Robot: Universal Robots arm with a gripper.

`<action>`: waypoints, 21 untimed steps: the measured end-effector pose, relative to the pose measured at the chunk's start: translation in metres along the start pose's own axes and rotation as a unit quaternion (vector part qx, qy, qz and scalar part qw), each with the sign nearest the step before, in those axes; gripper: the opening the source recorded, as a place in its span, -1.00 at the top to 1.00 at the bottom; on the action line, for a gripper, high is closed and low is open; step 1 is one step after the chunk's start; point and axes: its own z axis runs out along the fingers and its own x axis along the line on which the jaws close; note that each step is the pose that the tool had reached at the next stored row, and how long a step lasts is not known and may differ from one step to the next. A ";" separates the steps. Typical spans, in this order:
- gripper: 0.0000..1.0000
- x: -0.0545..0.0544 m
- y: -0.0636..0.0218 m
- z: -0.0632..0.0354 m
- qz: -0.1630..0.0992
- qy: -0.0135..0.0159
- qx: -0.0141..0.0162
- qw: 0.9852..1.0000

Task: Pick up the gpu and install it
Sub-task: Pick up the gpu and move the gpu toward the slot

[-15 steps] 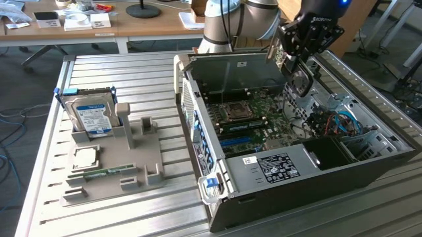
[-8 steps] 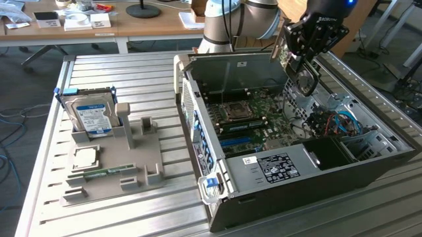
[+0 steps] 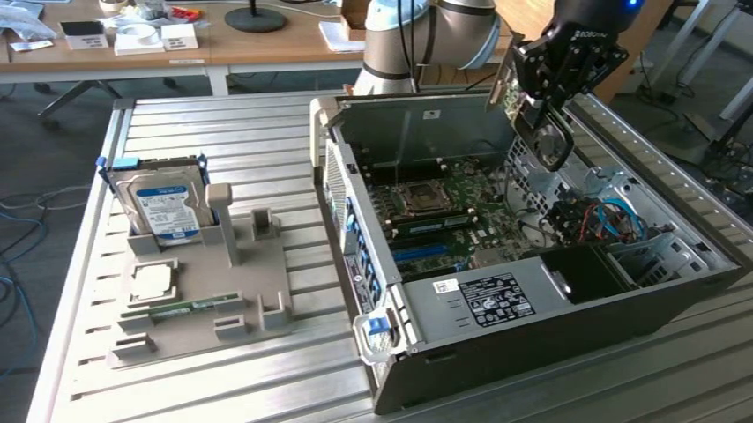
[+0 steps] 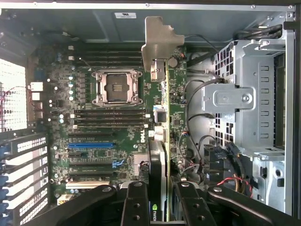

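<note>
The gripper point(image 3: 541, 101) grips the gpu point(image 3: 555, 148) at the exterior view's upper right, above the open computer case point(image 3: 471, 352); hung edge-on over the motherboard point(image 4: 113, 117), likely keeping its connector edge free.

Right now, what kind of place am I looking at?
Probably a robotics lab set up for PC assembly: an open computer case on a slatted metal table, a hard drive in a grey parts fixture, and wooden desks behind.
</note>
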 end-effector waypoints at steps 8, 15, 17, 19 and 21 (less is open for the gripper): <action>0.47 -0.005 0.0002 0.0001 0.000 0.000 0.000 1.000; 0.47 -0.007 0.0003 0.0002 0.000 0.000 0.000 1.000; 0.47 -0.009 0.0004 0.0002 0.000 0.000 0.000 1.000; 0.47 -0.009 0.0004 0.0002 0.000 0.000 0.000 1.000; 0.47 -0.009 0.0004 0.0002 0.000 0.000 0.000 1.000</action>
